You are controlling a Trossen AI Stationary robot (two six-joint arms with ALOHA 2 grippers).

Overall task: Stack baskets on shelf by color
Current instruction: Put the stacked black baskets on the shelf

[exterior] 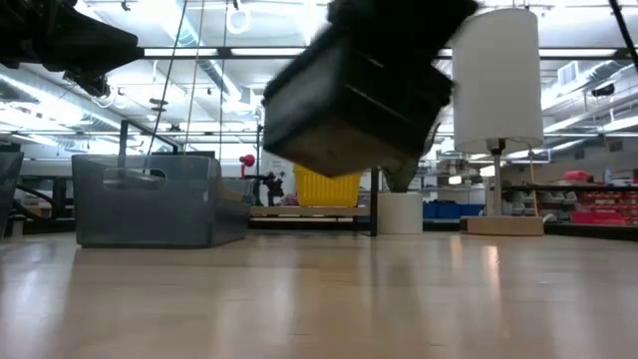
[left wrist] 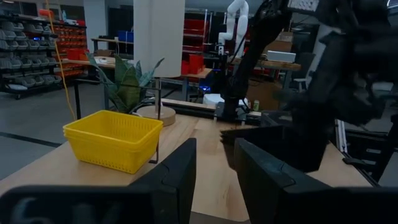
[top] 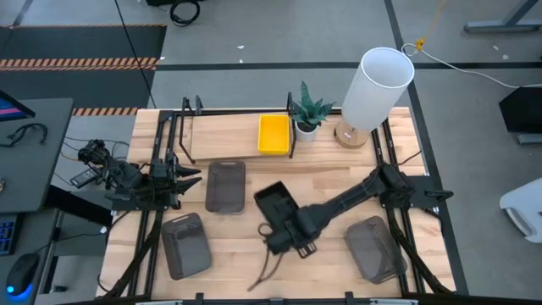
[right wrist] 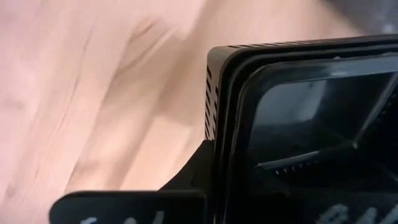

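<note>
A pale wooden table (top: 339,199) fills the frame's middle. Near centre, the right gripper (top: 284,229) is clamped on a black basket (top: 275,203), lifted clear of the wood. Two nested yellow baskets sit on the shelf (top: 224,137) above. The left gripper (top: 188,176) waits at left, fingers parted.
</note>
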